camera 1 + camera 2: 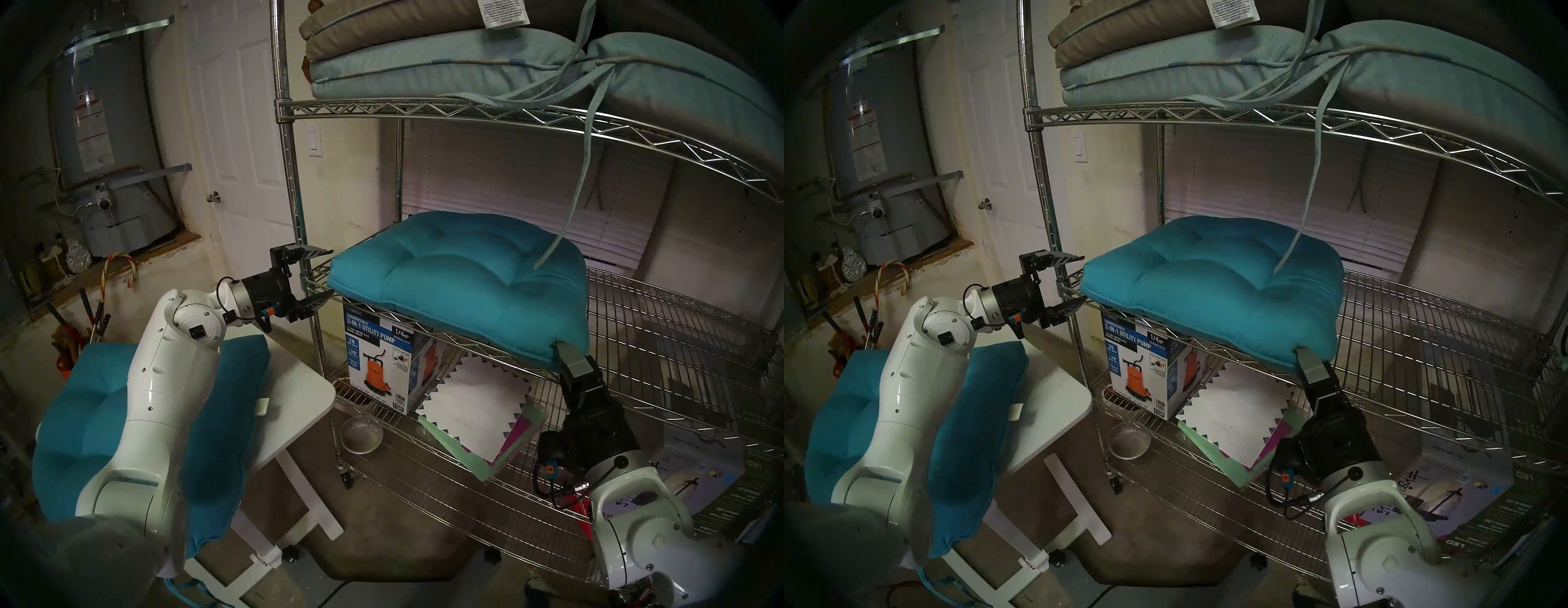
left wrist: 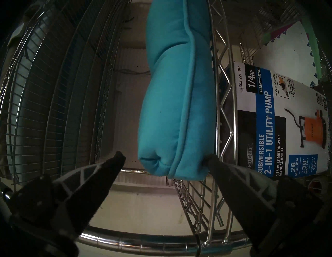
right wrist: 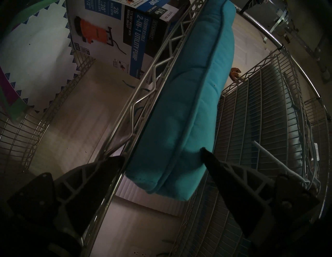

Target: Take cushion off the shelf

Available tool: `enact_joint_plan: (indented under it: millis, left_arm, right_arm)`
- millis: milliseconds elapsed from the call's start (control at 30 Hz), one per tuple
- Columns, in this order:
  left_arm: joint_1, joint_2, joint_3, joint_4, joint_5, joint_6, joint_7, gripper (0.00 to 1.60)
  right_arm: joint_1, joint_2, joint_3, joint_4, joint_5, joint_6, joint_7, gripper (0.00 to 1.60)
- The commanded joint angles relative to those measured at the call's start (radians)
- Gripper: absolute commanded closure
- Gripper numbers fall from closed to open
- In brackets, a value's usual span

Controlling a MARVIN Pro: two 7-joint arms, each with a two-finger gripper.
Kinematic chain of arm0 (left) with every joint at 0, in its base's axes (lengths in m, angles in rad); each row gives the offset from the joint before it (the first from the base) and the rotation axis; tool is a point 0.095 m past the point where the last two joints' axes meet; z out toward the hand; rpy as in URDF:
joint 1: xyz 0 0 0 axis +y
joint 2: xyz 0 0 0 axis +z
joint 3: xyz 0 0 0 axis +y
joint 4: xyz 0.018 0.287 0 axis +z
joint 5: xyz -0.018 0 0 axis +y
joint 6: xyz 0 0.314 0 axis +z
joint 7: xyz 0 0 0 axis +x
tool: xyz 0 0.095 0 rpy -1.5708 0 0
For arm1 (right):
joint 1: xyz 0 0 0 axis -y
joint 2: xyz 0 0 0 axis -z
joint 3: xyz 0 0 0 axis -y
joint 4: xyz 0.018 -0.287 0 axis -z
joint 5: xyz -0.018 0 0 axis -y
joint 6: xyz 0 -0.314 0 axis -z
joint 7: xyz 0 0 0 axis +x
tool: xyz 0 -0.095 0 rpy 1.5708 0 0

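Chrome wire shelf (image 1: 466, 111) holds the teal cushion (image 1: 462, 280) on its middle tier, front edge overhanging. Left gripper (image 1: 324, 274) brackets its left corner, jaws spread. Right gripper (image 3: 161, 156) straddles the right corner and tier edge, jaws spread.

The teal tufted cushion (image 1: 462, 280) is lying flat on the chrome wire shelf (image 1: 662, 335), its left corner between the left gripper (image 1: 324, 276)'s spread fingers, its near-right corner between the right gripper (image 3: 161, 152)'s.
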Motion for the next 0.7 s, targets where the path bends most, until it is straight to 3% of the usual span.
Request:
enact_joint_plan:
  millis: [0, 667]
  left_arm:
    - [-0.039, 0.009, 0.003, 0.001, 0.003, 0.001, 0.038, 0.0]
    - [-0.051, 0.02, 0.028, 0.025, 0.025, 0.001, 0.093, 0.0]
  right_arm:
    - [-0.004, 0.004, 0.016, -0.025, 0.0, 0.003, -0.042, 0.0]
    - [0.071, 0.026, 0.046, -0.025, 0.041, -0.023, -0.045, 0.0]
